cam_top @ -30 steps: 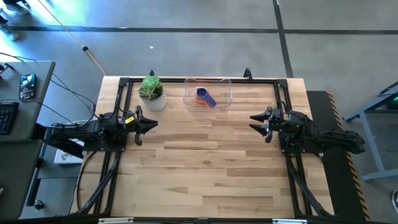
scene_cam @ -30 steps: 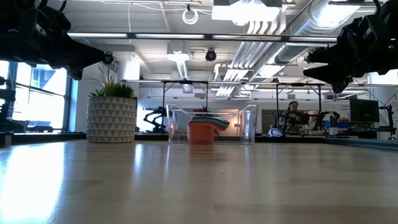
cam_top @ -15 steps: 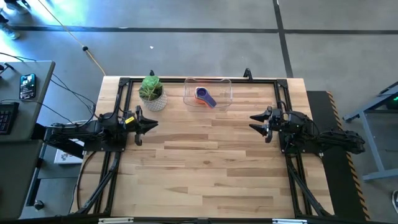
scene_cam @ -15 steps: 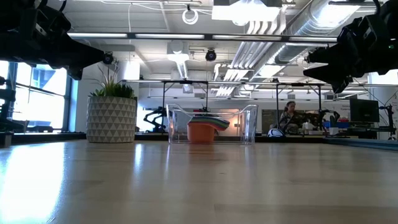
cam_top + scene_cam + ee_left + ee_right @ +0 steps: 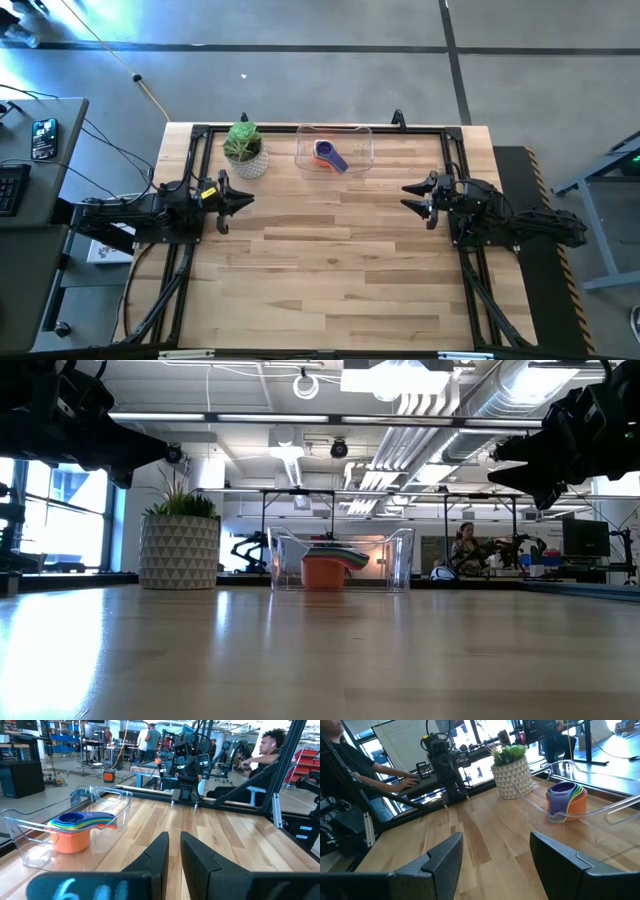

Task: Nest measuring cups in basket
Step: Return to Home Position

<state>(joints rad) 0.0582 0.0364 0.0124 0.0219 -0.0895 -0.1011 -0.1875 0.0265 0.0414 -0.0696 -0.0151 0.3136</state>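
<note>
While both arms hang apart at the table's [image 5: 330, 260] sides, the nested measuring cups [image 5: 326, 152] sit inside the clear basket [image 5: 358, 148].
At the left side the left gripper [image 5: 248, 200] has its fingers drawn almost together on nothing; at the right, the right gripper [image 5: 405, 197] is partly open, holding nothing. The basket stands at the far edge beside the potted plant [image 5: 245, 155], with the orange cup outermost and the dark blue one on top.

Item one, as I logged it: a whitish faceted pot with a green plant [image 5: 245, 150], which stood upright near the far edge of the pale wooden table [image 5: 330, 270]. Item two: a grey side desk [image 5: 35, 210] off the table's left side, which carried a phone [image 5: 43, 138] and part of a keyboard [image 5: 10, 188]. Item three: one seated person [image 5: 465, 547], whom I noted in the room beyond.
</note>
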